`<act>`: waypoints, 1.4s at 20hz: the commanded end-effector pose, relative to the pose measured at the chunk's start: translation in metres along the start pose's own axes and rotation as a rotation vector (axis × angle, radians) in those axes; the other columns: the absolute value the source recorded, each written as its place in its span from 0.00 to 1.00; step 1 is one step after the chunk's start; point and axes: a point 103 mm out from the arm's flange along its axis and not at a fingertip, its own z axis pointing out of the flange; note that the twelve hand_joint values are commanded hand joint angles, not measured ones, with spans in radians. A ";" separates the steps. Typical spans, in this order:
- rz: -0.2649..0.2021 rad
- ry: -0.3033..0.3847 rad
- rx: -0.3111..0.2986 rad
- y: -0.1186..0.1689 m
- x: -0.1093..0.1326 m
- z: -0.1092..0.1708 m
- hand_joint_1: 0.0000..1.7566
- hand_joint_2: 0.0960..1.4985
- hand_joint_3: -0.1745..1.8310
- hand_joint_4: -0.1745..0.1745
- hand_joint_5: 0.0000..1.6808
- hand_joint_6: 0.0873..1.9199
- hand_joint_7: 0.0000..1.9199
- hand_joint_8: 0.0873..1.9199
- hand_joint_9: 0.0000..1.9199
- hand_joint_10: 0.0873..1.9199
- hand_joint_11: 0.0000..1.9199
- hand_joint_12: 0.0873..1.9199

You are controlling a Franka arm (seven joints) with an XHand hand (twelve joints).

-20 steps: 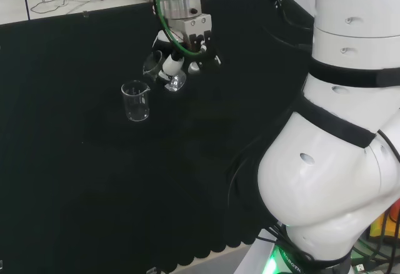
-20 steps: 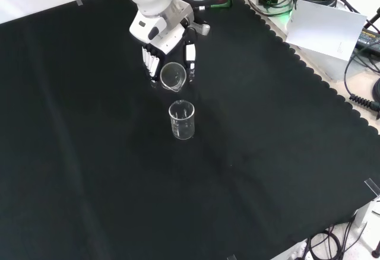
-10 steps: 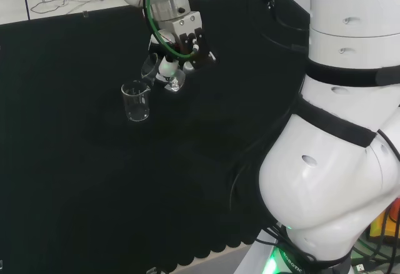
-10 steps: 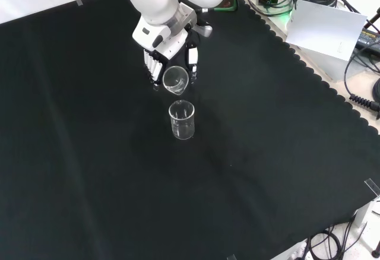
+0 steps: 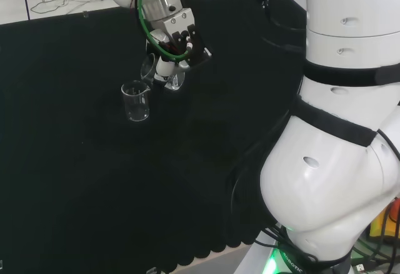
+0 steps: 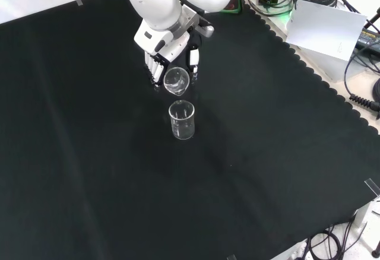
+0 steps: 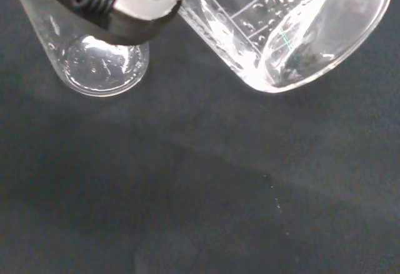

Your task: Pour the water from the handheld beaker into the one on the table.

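While the head view has the arm's white links (image 5: 337, 130) at its right, it places the hand (image 5: 177, 42) over the far part of the desk (image 5: 75, 180), fingers curled round a tilted clear beaker (image 5: 150, 67). That held beaker's mouth leans to the view's left, toward a second beaker (image 5: 135, 101) standing upright on the black cloth just below and left of it.

From the front view, the hand (image 6: 172, 52) comes down from the top, the held beaker (image 6: 176, 81) tipped with its mouth facing the camera, directly above and just apart from the standing beaker (image 6: 181, 119).

At the wrist view, the held beaker (image 7: 294, 30) is close and slanted, showing printed graduation marks and wet glints inside; the standing beaker's round base (image 7: 100, 67) sits beside it, partly behind a black and white finger (image 7: 125, 5).
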 end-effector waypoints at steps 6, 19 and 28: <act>0.009 -0.081 0.026 -0.002 0.010 -0.014 0.73 0.72 0.00 0.29 0.63 0.42 0.66 0.35 0.63 0.50 0.55 0.40; 0.006 -0.150 0.058 -0.004 0.017 -0.021 0.73 0.72 0.00 0.29 0.63 0.42 0.66 0.35 0.63 0.50 0.55 0.40; 0.014 -0.197 0.092 -0.004 0.022 -0.027 0.73 0.73 0.00 0.29 0.63 0.42 0.66 0.35 0.63 0.50 0.55 0.40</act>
